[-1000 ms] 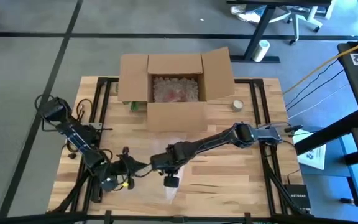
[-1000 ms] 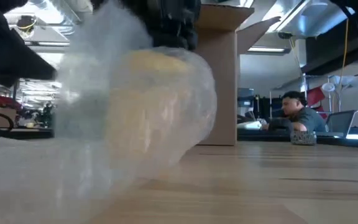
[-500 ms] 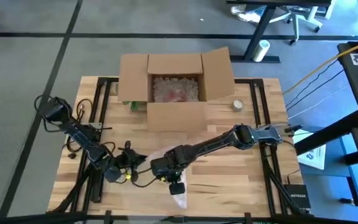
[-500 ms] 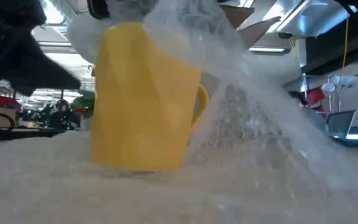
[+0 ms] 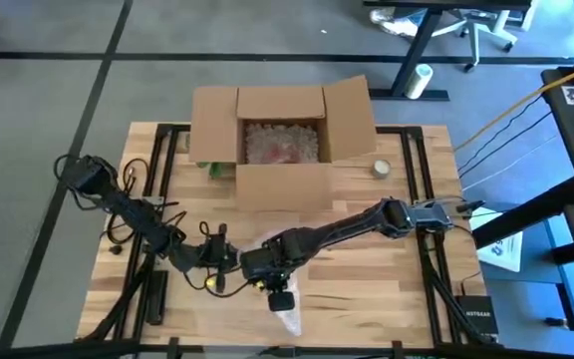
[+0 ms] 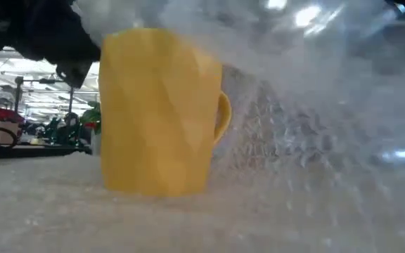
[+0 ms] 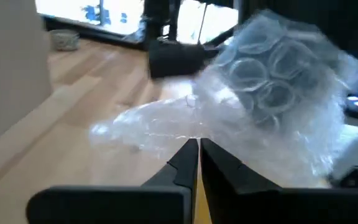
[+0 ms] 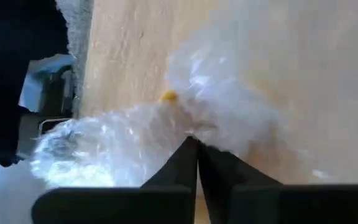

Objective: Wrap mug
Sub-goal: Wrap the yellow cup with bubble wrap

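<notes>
A yellow mug [image 6: 160, 112] stands upright on clear bubble wrap [image 6: 308, 147] near the table's front middle, its handle [image 6: 223, 116] toward the right of the low view. A flap of the wrap rises over the mug's top and slopes down on its handle side. My left gripper [image 5: 229, 261] and my right gripper [image 5: 267, 271] are close together over the mug, both shut on the wrap. From above, arms and wrap hide the mug. One end of the wrap [image 5: 289, 317] lies toward the near edge. My left gripper pinches an edge of the bubble wrap [image 7: 191, 134] between its two shut fingers; the sheet billows up beyond the tips. One layer or several, I cannot tell. My right gripper pinches a bunched part of the wrap [image 8: 194, 134] between its shut fingers, coming from above, with the wrap spreading out past them.
An open cardboard box [image 5: 282, 140] with padding inside stands at the far middle of the table. A small roll [image 5: 381, 168] lies to its right and a green thing [image 5: 212, 168] at its left corner. Cables [image 5: 118, 234] trail on the left side.
My left gripper has moved toward the table's right, up to my right gripper. The wrap that covered the mug's near side has been drawn up and off it; the mug now stands bare in the low view, with the flap raised over its top.
</notes>
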